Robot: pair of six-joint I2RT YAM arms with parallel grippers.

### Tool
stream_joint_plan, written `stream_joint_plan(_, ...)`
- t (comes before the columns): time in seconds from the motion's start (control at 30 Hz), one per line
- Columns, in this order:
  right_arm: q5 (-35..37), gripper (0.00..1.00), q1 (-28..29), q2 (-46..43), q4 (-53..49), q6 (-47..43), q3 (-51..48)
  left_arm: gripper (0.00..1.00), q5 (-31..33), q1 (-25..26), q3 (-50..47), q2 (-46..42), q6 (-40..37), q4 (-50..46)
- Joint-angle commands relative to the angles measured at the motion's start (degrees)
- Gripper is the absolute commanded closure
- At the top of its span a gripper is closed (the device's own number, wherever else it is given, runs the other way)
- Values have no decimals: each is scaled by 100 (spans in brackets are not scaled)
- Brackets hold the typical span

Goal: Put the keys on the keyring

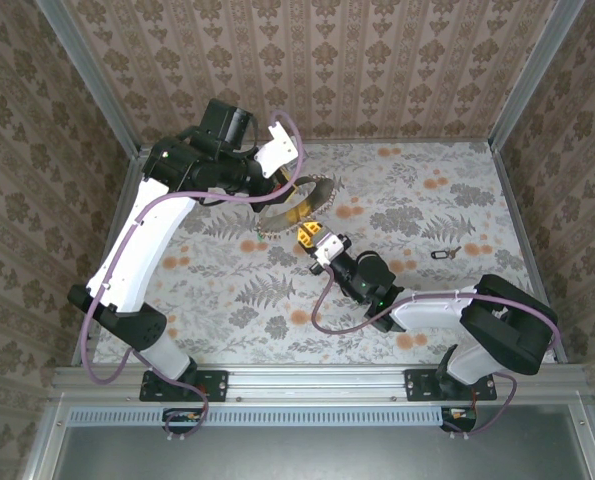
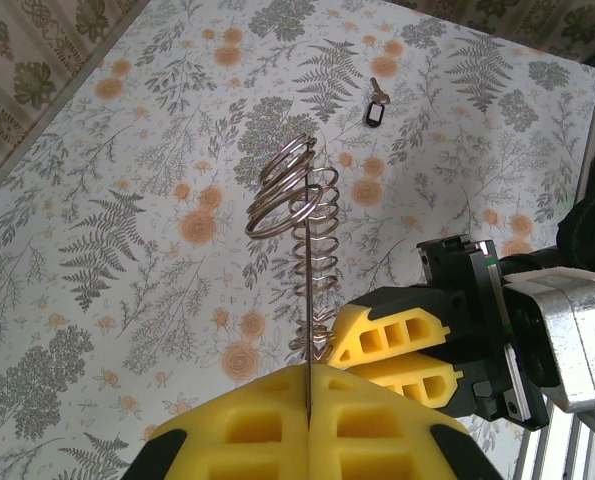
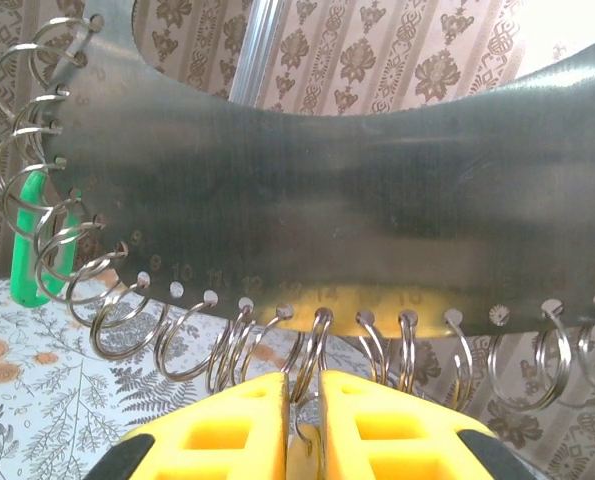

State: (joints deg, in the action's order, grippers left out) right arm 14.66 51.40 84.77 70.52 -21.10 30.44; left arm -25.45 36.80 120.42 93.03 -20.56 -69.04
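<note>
A flat metal plate point(image 3: 357, 190) has numbered holes along its rim, and a keyring hangs from most holes. My left gripper point(image 2: 307, 378) is shut on the plate's edge and holds it upright above the table point(image 1: 312, 192). Seen edge-on, the plate is a thin line with rings point(image 2: 295, 195) coiled beside it. My right gripper point(image 3: 302, 385) is partly open around one keyring point(image 3: 315, 340) at the plate's lower rim, just below the left gripper point(image 1: 313, 238). One of the keys, green-headed point(image 3: 27, 250), hangs from a ring at the plate's left end. Another, dark-headed point(image 1: 445, 253), lies on the table point(image 2: 375, 105).
The floral table cloth point(image 1: 397, 200) is bordered by patterned walls and aluminium posts point(image 1: 522, 75). The right arm point(image 1: 427, 310) stretches across the middle from the near right. The loose key lies to the right of both grippers, near the right wall.
</note>
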Motion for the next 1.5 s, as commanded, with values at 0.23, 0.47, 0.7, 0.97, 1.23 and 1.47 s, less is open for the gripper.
stream_joint_plan(0.23, 180, 83, -42, 144, 224, -140, 327, 100, -45, 47, 218, 15, 87, -8)
stream_joint_plan(0.47, 239, 85, -43, 206, 190, -105, 310, 100, -73, 44, 249, 42, 102, -11)
stream_joint_plan(0.7, 307, 86, -43, 262, 220, -179, 392, 100, -100, 47, 247, 53, 146, -13)
stream_joint_plan(0.97, 344, 99, -45, 265, 167, -182, 447, 100, -131, 55, 219, 54, 173, 11)
stream_joint_plan(1.23, 273, 100, -86, 56, 19, -42, 190, 100, -206, -61, 27, 34, 496, 201)
stream_joint_plan(1.47, -616, 100, -413, -408, -338, 487, -59, 100, -685, -496, -610, -192, 1228, 861)
